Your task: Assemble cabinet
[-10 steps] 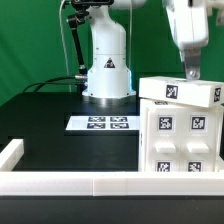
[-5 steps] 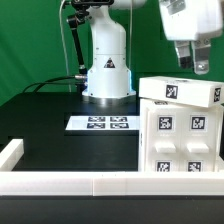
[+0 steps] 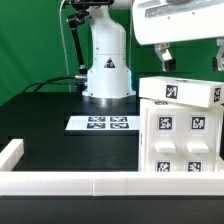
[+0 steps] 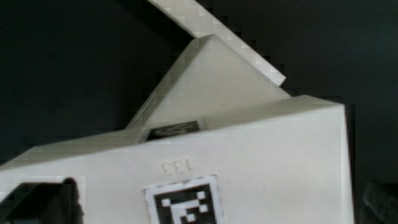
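The cabinet (image 3: 185, 130) is a large white box with black-and-white tags, standing at the exterior view's right, near the front. My gripper (image 3: 192, 60) hangs just above its top panel, broad side to the camera, with one finger (image 3: 166, 57) and the other spread wide apart. It is open and holds nothing. In the wrist view the cabinet (image 4: 249, 130) fills the lower part of the frame with two tags showing. My gripper (image 4: 210, 205) straddles it, and a dark fingertip (image 4: 36, 200) shows at each side.
The marker board (image 3: 101, 123) lies flat on the black table in front of the robot base (image 3: 107, 65). A low white border rail (image 3: 60, 183) runs along the front edge, with a short piece (image 3: 10, 153) at the exterior view's left.
My gripper has turned about its vertical axis, from narrow side to broad side, so both spread fingers now show. The cabinet has not moved.
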Tool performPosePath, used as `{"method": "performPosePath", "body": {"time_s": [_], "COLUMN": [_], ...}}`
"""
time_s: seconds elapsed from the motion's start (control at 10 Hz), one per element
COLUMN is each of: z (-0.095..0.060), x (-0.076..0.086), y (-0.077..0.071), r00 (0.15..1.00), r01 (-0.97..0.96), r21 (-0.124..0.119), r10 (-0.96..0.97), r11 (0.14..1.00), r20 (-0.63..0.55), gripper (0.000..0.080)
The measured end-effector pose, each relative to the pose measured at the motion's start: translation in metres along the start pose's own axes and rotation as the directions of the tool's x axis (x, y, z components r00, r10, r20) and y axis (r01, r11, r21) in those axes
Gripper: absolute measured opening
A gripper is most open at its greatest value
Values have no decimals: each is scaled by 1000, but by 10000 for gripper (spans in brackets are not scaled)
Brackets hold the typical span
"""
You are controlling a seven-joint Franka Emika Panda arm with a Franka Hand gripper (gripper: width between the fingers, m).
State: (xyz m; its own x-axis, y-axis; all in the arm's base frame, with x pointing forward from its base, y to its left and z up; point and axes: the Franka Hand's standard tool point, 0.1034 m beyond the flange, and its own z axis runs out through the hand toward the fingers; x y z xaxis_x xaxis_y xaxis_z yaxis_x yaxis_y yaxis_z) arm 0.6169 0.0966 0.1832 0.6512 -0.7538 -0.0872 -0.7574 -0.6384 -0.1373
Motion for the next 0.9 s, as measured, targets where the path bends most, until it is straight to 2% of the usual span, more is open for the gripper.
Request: {"method": "performPosePath", "body": {"time_s": [0.3, 0.4, 0.6, 0.9], "z": [1, 1, 0, -1], "x": [1, 4, 6, 10], "y": [1, 3, 3, 2], "r00": [974, 927, 838, 626], "r01": [225, 374, 546, 779], "r21": [-2, -5, -8, -35], "r10": [-225, -374, -546, -780], "r11": [974, 927, 838, 626], "r20": [0, -1, -5, -20], "gripper": [797, 797, 797, 797]}}
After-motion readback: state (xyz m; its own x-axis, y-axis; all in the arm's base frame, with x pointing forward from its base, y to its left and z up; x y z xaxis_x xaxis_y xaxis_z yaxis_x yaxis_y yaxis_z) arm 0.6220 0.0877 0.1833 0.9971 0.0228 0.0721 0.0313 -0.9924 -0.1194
